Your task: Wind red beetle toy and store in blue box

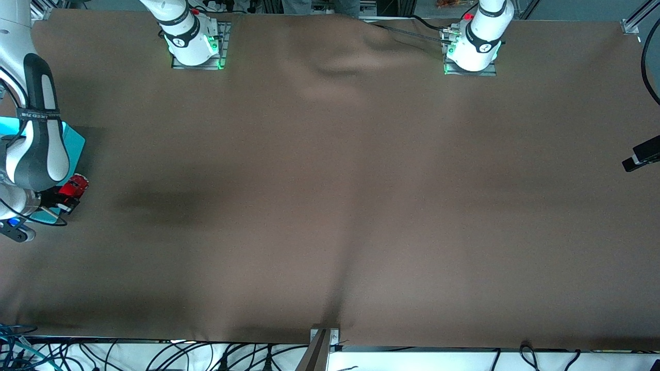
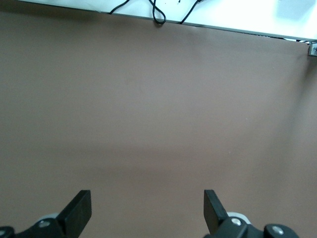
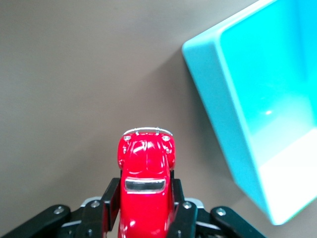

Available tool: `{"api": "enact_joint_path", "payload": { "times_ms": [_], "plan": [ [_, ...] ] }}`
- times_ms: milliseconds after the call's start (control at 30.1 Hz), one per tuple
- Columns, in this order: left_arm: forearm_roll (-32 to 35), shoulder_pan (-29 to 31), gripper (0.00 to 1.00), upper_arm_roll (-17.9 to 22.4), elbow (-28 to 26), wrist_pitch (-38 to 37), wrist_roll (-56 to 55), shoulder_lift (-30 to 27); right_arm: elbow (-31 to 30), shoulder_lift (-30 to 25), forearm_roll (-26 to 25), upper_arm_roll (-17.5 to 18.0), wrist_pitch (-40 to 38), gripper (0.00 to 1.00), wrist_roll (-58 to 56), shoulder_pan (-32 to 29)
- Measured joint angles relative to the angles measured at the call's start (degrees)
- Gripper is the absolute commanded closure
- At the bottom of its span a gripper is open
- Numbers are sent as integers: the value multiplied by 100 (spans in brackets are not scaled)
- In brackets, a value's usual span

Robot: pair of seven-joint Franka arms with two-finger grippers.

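Gripping the red beetle toy (image 3: 146, 191), right claw (image 3: 145, 208) hangs beside blue box (image 3: 257, 99); left claw (image 2: 147, 210) apart.

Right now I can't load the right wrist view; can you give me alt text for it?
The right gripper is shut on the red beetle toy, holding it up above the brown table cover with its rounded end pointing away from the camera. The blue box, open and empty as far as shown, sits beside the toy, not under it.

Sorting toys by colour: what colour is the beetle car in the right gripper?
Glossy red beetle toy, clearest in the right wrist view.
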Motion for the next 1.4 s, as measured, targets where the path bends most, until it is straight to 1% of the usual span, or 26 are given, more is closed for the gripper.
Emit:
{"api": "enact_joint_path", "payload": {
  "times_ms": [399, 599, 898, 998, 1197, 1397],
  "plan": [
    [0, 0, 0, 0, 0, 0, 0, 0, 0, -107, -4, -419, -52, 100, -1444, -206],
    [0, 0, 0, 0, 0, 0, 0, -1, 4, -185, -5, -558, -20, 100, -2156, -482],
    [0, 0, 0, 0, 0, 0, 0, -1, 11, -254, 8, -693, 497, 100, -2684, -907],
    [-1, 0, 0, 0, 0, 0, 0, -1, 10, -256, 147, -707, 688, 100, -2857, -1073],
    [-1, -1, 0, 0, 0, 0, 0, -1, -11, -231, 708, -750, 1021, 100, -3283, -1422],
    [-1, -1, 0, 0, 0, 0, 0, -1, -122, -131, 856, -774, 1297, 100, -3392, -1643]
  ]
}}
